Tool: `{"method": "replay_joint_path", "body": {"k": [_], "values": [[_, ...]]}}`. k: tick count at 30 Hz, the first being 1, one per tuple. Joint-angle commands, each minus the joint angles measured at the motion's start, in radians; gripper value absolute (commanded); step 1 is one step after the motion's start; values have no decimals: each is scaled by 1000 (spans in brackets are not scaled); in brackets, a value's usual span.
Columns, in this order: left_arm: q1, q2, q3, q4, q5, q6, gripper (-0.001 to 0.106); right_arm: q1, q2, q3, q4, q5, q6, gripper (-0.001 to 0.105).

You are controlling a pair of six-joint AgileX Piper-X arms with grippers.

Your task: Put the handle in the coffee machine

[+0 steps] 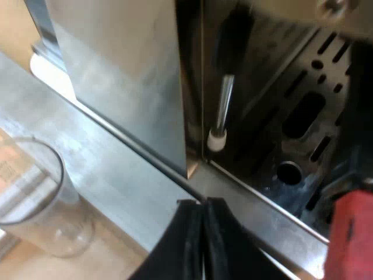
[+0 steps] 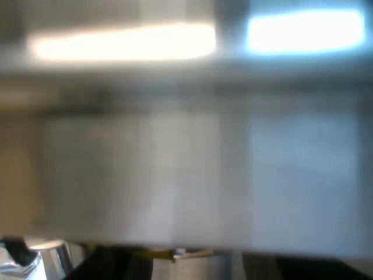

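A: What is standing nearest the espresso machine (image 1: pixel 116 76) on its outer side?
B: A clear measuring glass (image 1: pixel 32 201) is standing upright on the wooden surface (image 1: pixel 111 254), just beside the machine's steel side wall.
A: And moving across to the machine's front?
B: The steam wand (image 1: pixel 223 99) is hanging down inside the front bay, its white tip pointing at the slotted drip tray (image 1: pixel 306 114).
A: What is the left gripper (image 1: pixel 204 204) doing?
B: It is hovering over the machine's steel base edge, at the corner of the front bay. Its black fingers (image 1: pixel 180 245) are pressing flat together and gripping nothing.
A: Where is the task's piece?
B: The handle's red end (image 1: pixel 349 239) is showing at the machine's front, over the drip tray. Whether it is locking in or hanging loose, I cannot tell.
A: And the right gripper (image 2: pixel 213 269)?
B: It is facing a grey metal surface (image 2: pixel 186 175) at close range; I cannot tell how it is set or whether it is holding anything
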Motion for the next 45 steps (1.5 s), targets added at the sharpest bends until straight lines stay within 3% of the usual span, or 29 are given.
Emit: {"method": "replay_joint_path", "body": {"k": [1, 10, 12, 14, 18, 24, 29, 35, 45], "values": [[-2, 21, -7, 3, -21, -9, 0, -9, -23, -30, -83, -5, -5, 39], [-77, 21, -5, 50, -45, 10, 0, -9, -23, -30, -83, -5, -5, 39], [-105, 21, -5, 80, -75, 25, 0, -9, -23, -30, -83, -5, -5, 39], [-137, 21, -5, 115, -151, 36, 0, -9, -23, -30, -83, -5, -22, 39], [-173, 20, -5, 148, -171, 31, 0, -9, -23, -30, -83, -5, -60, 39], [-210, -17, -5, 211, -151, -29, 0, -9, -23, -30, -83, -5, -74, 39], [-214, -71, -3, 230, -158, -167, 0, -9, -23, -30, -83, -5, -81, 39], [-218, -99, 41, 229, -155, -265, 0, -9, -23, -30, -83, -5, -81, 39], [-224, -155, 106, 249, -156, -342, 0, -9, -23, -30, -83, -5, -88, 39]]}}
